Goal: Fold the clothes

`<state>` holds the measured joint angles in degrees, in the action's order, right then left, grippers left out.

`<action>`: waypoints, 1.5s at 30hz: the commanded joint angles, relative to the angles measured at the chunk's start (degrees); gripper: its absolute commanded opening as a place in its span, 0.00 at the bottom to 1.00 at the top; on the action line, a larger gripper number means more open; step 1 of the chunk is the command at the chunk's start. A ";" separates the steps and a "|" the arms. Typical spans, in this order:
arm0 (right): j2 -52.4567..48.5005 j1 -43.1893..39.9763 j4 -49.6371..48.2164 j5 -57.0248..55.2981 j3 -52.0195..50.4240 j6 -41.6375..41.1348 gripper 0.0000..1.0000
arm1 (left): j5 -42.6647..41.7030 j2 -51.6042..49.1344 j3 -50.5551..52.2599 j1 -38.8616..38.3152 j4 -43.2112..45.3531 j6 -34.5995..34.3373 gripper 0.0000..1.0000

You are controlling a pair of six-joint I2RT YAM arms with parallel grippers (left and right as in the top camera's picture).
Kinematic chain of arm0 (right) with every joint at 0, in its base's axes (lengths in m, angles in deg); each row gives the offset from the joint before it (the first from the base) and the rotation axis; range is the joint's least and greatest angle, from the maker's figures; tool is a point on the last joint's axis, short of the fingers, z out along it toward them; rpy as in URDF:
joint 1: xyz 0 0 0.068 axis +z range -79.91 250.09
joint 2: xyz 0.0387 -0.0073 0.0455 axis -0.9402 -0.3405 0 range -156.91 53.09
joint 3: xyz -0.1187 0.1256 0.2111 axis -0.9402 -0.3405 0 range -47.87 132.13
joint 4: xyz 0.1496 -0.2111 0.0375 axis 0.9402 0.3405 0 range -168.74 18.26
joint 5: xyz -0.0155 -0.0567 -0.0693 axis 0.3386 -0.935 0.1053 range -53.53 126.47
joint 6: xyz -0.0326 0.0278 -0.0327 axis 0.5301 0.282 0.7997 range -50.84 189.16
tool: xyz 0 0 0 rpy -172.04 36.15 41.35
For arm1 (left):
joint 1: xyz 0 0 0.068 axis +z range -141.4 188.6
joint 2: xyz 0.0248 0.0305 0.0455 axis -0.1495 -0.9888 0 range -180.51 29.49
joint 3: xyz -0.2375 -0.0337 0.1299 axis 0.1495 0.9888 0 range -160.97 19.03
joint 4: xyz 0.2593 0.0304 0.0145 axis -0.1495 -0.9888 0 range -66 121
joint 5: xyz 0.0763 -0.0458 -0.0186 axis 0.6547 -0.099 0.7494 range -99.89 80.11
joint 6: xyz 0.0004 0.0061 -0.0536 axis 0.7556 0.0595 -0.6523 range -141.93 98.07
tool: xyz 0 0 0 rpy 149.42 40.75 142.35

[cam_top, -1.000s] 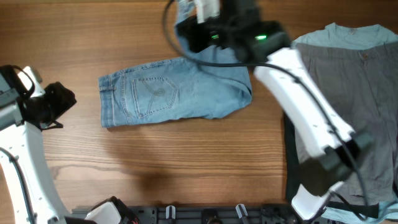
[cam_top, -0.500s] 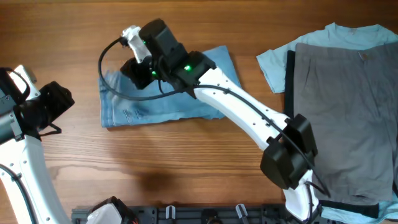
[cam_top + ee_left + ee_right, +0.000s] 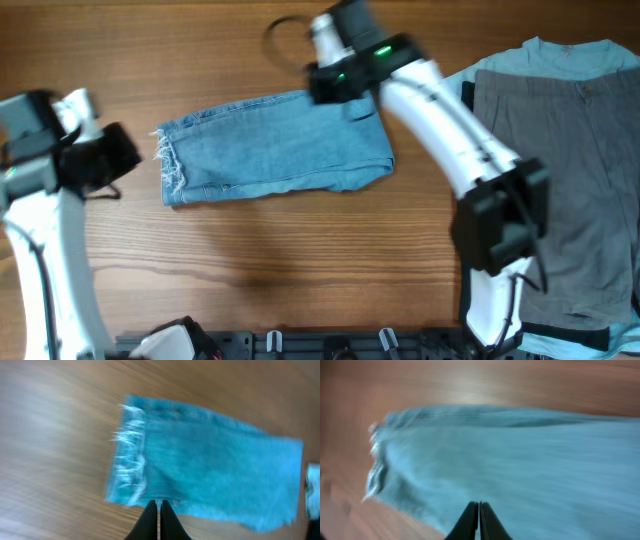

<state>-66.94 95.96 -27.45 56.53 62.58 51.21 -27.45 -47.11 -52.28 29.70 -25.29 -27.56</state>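
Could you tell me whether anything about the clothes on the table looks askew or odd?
Only slightly: the folded jeans lie a little tilted in the overhead view, their long edges sloping up toward the right, and the frayed hems stick out raggedly at the left end. That fraying looks like style, not damage.

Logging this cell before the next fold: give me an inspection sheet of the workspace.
Surface: brown wooden table.
Job's things: folded light-blue denim jeans, frayed hem leftward; grey trousers lying on pale-blue T-shirt at right.
Clutter: nothing seen.
Grippers: left pincer shut, nothing held; right pincer shut, nothing held, over the jeans.
Cables: black cable looping beyond the jeans' far edge.
Surroundings: dark rack along the table's near edge.
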 commanded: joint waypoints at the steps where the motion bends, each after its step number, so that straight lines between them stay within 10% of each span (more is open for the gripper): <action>1: 0.83 -6.67 7.87 1.92 -0.70 2.84 0.04 | -2.12 -10.21 -0.63 -7.54 2.08 3.96 0.04; 7: -3.72 -8.22 6.01 1.97 -15.50 11.47 0.09 | -0.55 -30.38 -0.63 -10.93 5.75 3.91 0.14; 12: -4.17 -9.46 -2.93 -9.16 -29.55 0.94 0.04 | 1.66 -33.16 -0.72 -8.66 5.70 3.72 0.17; 19: -3.72 -12.76 -1.64 -5.01 -30.03 3.67 0.04 | -22.88 -26.47 -0.72 -12.31 14.80 3.69 0.04; 28: -3.72 -12.76 -1.38 -5.03 -30.03 4.35 0.04 | -10.47 -43.60 -0.66 -33.00 30.10 -5.73 0.07; 35: -3.72 -12.76 -0.94 -5.03 -30.03 4.31 0.04 | -11.52 -45.35 -5.62 -32.63 25.99 -11.21 0.10; 45: -3.50 -12.76 0.59 -5.01 -29.68 6.40 0.05 | 2.14 -27.58 -11.47 -3.17 -7.08 0.57 0.97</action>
<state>-68.49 83.81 -27.98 58.49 35.04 56.39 -26.36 -72.92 -65.35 19.99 -30.71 -35.14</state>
